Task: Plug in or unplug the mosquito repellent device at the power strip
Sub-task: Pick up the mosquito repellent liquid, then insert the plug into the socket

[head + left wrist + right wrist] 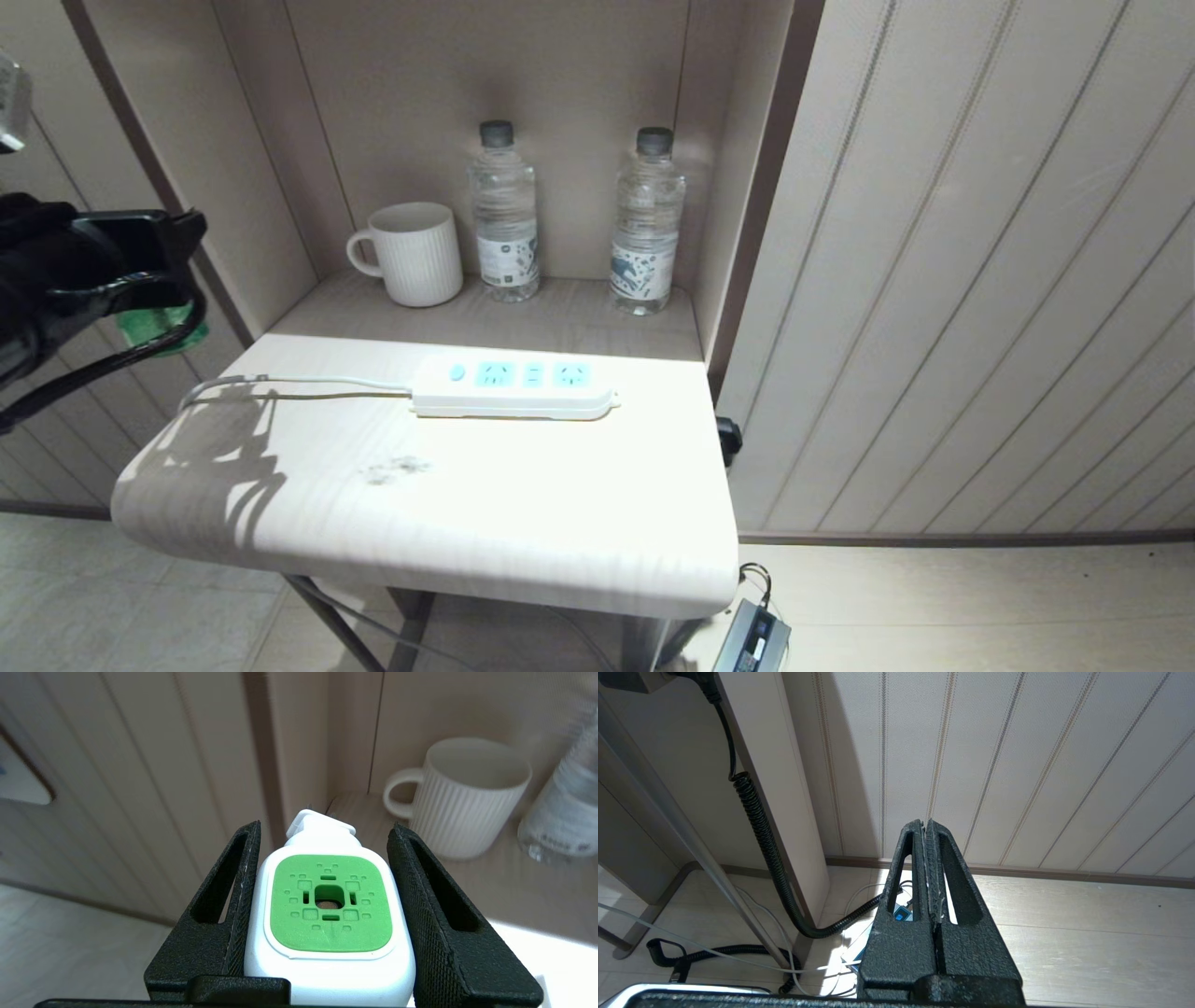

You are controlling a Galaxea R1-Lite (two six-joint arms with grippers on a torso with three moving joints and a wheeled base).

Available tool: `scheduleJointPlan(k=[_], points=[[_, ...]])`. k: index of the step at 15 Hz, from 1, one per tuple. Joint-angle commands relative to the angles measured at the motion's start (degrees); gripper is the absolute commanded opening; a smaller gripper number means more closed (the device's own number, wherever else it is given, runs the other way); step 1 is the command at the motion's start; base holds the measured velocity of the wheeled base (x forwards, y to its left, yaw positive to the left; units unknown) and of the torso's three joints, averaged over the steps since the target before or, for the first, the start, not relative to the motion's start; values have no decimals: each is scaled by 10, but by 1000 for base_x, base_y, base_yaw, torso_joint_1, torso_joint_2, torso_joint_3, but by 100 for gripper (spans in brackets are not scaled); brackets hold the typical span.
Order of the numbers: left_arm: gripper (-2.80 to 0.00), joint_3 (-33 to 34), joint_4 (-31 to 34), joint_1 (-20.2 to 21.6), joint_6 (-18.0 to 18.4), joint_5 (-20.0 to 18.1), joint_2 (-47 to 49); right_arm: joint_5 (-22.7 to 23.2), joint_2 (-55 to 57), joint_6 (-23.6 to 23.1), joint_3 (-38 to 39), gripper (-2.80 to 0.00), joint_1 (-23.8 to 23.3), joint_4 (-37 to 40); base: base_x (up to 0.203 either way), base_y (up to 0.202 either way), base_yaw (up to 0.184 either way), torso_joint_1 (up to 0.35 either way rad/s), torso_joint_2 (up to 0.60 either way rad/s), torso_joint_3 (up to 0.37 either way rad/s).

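1. A pale wooden table [448, 523] with rounded corners fills the lower centre of the head view, sunlit across its top, with an alcove shelf behind it in the upper centre.
2. Ribbed wall panelling [980, 280] covers the right half of the head view and runs down to a pale floor.
3. The power strip [513, 385], white with light blue sockets, lies flat near the middle of the frame on the table's rear part; its sockets show nothing plugged in, and its white cord [299, 381] trails toward the left edge of the table.
4. Two clear water bottles [504, 210] with dark caps stand upright on the shelf, upper centre, well behind the strip.
5. A white ribbed mug [415, 254] stands just left of the bottles, handle pointing left.
6. The left gripper [154, 266] hangs at the left edge of the head view, off the table's side and apart from the strip; its two black fingers [233, 896] are pinching the mosquito repellent device [329, 905], one on each white flank.
7. In the left wrist view the device's green face is toward the camera, centre frame; in the head view its green bottle peeks out below the fingers.
8. The right gripper [928, 868] hangs low over the floor beside a coiled black cable [761, 835], its fingers pressed together with nothing between them.
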Motion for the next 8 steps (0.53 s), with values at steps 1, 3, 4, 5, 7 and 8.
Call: scheduleJointPlan(k=[1, 3, 4, 5, 7, 8], points=[[-280, -23, 124, 0, -2, 3, -86, 0, 0, 0, 0, -280, 0, 0, 0, 0, 0, 0, 0, 0], [-280, -65, 235, -1, -20, 6, -110, 0, 0, 0, 0, -280, 0, 0, 0, 0, 0, 0, 0, 0], [-280, -103, 329, -7, -47, 6, -112, 0, 0, 0, 0, -280, 0, 0, 0, 0, 0, 0, 0, 0], [-280, -148, 416, -26, -85, 5, -111, 0, 0, 1, 0, -280, 0, 0, 0, 0, 0, 0, 0, 0], [-280, -227, 559, -109, -176, 4, -95, 0, 0, 0, 0, -280, 0, 0, 0, 0, 0, 0, 0, 0], [-280, -257, 612, -146, -220, 3, -80, 0, 0, 1, 0, -280, 0, 0, 0, 0, 0, 0, 0, 0]])
